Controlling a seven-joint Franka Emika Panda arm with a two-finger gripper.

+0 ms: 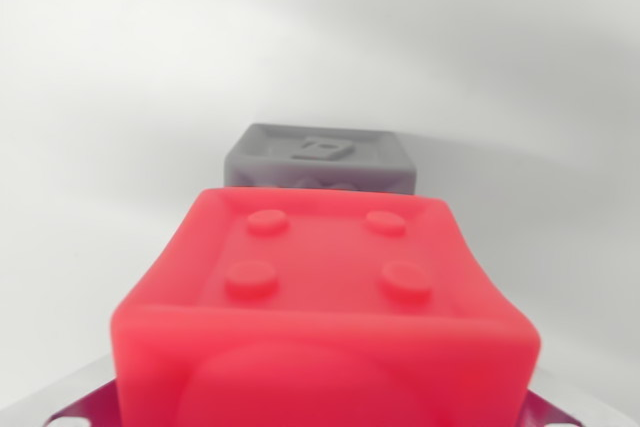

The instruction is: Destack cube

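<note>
A red cube (325, 297) with four round studs on its top fills the lower half of the wrist view, very close to the camera. My gripper (320, 412) holds it from the bottom edge. Only metal parts of the gripper show at the lower left (65, 402) and lower right (575, 409) corners, pressed against the cube's sides, and the cube hides the fingertips. Behind the red cube, a grey cube (320, 157) with a raised mark on its top rests on the white surface, apart from the red one.
The white surface (110, 97) stretches around both cubes, with a soft shadow to the right of the grey cube. Nothing else stands in view.
</note>
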